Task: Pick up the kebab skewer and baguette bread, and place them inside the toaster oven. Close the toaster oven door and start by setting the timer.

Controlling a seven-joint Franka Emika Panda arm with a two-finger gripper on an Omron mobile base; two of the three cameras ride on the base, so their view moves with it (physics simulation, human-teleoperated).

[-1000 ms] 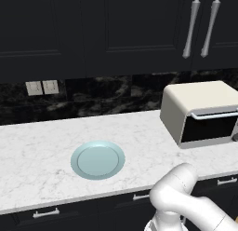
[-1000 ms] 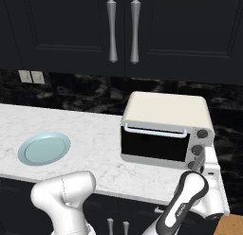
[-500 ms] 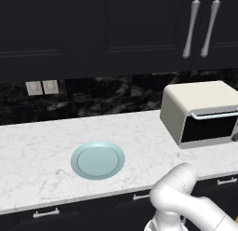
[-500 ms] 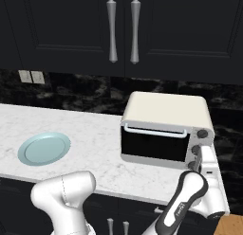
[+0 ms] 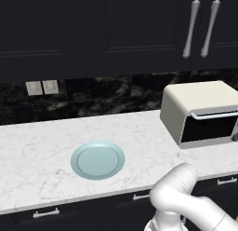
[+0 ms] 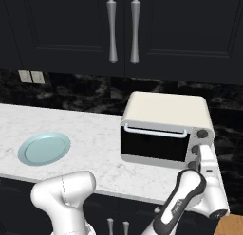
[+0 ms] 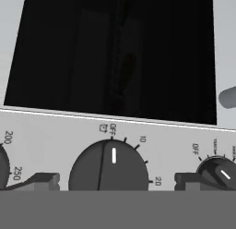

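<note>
Hand view looked straight at the toaster oven's (image 7: pixel 115 131) control strip: the timer knob (image 7: pixel 109 167) sat between the two dark finger tips (image 7: pixel 44 181), its white mark pointing at OFF, so the timer was not yet set. The pincer (image 7: pixel 115 183) stood wide, one tip on each side of the knob without clamping it, lined up that way, I judged, so that closing would grip it for a turn. Right base view showed the arm folded low before the table (image 6: pixel 95 149), reaching up at the oven's right end beside its knobs. The toaster oven door (image 6: pixel 154 145) was shut. The light blue plate (image 5: pixel 97 160) lay bare, well apart from the oven; skewer and bread were presumably inside, though the dark glass hid them.
</note>
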